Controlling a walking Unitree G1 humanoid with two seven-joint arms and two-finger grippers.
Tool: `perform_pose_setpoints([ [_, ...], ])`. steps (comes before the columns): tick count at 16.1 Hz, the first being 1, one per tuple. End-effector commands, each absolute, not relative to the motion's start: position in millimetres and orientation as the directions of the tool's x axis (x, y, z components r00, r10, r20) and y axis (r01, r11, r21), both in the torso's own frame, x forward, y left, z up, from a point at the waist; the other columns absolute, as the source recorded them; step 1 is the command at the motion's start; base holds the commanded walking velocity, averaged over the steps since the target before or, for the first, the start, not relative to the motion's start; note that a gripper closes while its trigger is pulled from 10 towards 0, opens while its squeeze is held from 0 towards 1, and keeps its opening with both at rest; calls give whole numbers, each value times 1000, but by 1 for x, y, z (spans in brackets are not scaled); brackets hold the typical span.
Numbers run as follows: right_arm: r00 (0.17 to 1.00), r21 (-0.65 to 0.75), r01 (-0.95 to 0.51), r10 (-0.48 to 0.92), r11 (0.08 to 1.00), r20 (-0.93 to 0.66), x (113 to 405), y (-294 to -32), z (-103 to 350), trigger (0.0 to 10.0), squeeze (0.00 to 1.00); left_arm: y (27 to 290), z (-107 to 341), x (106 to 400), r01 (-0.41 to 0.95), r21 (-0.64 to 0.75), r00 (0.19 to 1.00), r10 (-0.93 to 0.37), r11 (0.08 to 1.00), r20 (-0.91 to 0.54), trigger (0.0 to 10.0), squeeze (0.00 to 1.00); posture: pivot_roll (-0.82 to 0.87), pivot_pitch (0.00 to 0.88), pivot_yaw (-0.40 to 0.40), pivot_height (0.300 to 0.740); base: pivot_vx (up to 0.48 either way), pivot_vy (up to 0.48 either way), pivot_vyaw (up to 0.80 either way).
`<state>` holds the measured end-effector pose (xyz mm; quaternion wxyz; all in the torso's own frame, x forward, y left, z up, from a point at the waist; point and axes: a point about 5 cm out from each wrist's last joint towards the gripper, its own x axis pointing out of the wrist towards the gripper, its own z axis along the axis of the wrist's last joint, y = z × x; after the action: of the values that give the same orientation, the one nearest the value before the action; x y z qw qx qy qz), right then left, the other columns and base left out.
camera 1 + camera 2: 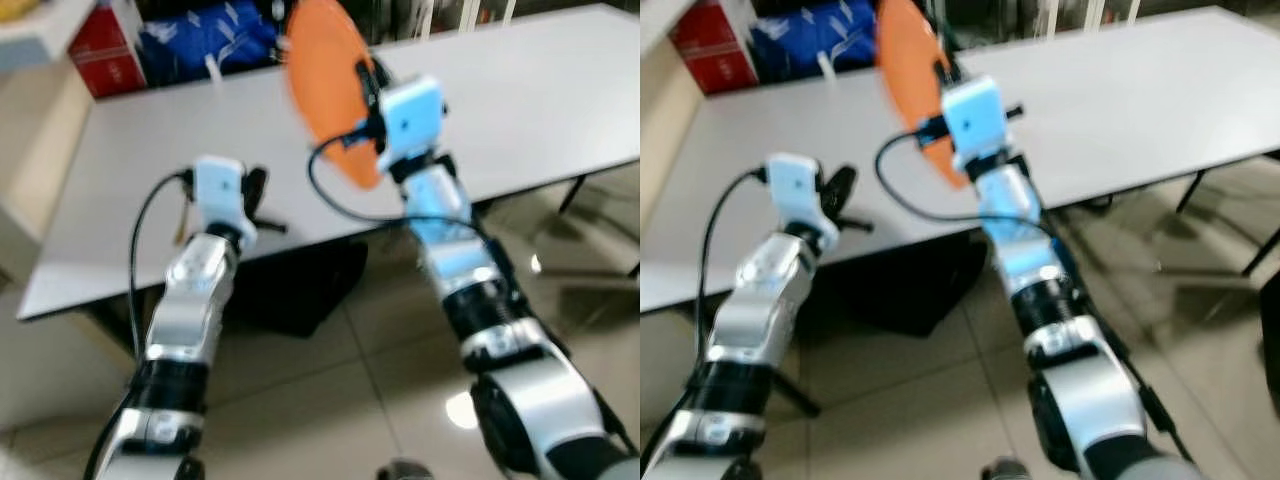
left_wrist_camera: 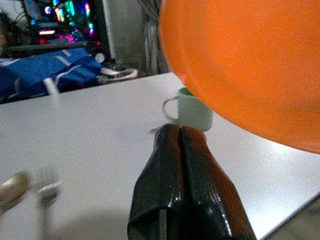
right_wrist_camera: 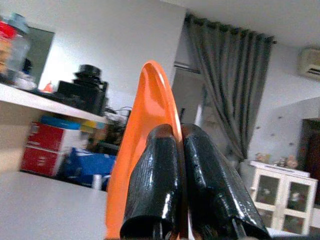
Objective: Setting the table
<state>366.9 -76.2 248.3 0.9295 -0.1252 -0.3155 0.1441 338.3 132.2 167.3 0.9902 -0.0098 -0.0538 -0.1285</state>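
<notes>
Right gripper (image 3: 177, 165) holds the orange plate (image 1: 325, 85) by its rim, both fingers pinched tight on the edge with no gap visible; the plate is tilted nearly on edge and raised above the near half of the white table (image 1: 540, 90), not touching it. Left gripper (image 2: 182, 170) hovers low over the table's near-left part, its 2 fingers pressed together with nothing between them. In the left wrist view a pale green mug (image 2: 192, 110) stands upright on the table beyond the fingertips, and a spoon (image 2: 12, 187) and a fork (image 2: 47, 192) lie on the surface nearer by, both blurred. A blue bag (image 1: 205, 40) and a red box (image 1: 105, 45) sit past the table's far-left edge. Judgement: step in hand is carrying the plate to its place; it is not yet set down. Next move calls for rotating the wrist until the plate lies flat, lowering it to a bare patch near the mug and cutlery, then releasing. Risk: the plate could slip from the edge pinch while it is being turned, or clip the mug.
</notes>
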Motion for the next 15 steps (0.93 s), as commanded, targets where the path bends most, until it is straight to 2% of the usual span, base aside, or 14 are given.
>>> perform_pose_setpoints([
  [1, 725, -313, -178, 339, 933, 599, 365, -73, 264, 0, 0, 138, 171, 339, 240, 2, 964, -239, 971, 117, 10000, 0, -86, 0, 92, 740, 458, 0, 0],
  [3, 734, -309, -181, 337, 934, 589, 367, -74, 263, 0, 0, 139, 171, 341, 230, -3, 967, -228, 973, 118, 10000, 0, -89, 0, 91, 740, 229, 0, 0],
  [4, 742, -302, -179, 330, 937, 584, 367, -74, 263, 10000, 0, 139, 171, 341, 225, -4, 968, -223, 974, 114, 10000, 0, -88, 0, 90, 740, 0, 0, 0],
  [10, 718, -283, -307, 416, 909, 557, 365, -56, 265, 10000, 0, 138, 172, 341, 226, -13, 967, -223, 974, 121, 10000, 0, -83, 0, 85, 740, 0, 0, 0],
  [12, 784, -114, -381, 386, 917, 485, 378, -52, 258, 10000, 0, 139, 172, 341, 223, -7, 968, -220, 975, 121, 10000, 0, -83, 0, 85, 740, 0, 0, 0],
  [15, 858, 95, -401, 336, 911, 388, 391, -54, 247, 10000, 0, 140, 174, 338, 216, -2, 968, -214, 976, 131, 10000, 0, -35, 0, 66, 740, 0, 0, 0],
])
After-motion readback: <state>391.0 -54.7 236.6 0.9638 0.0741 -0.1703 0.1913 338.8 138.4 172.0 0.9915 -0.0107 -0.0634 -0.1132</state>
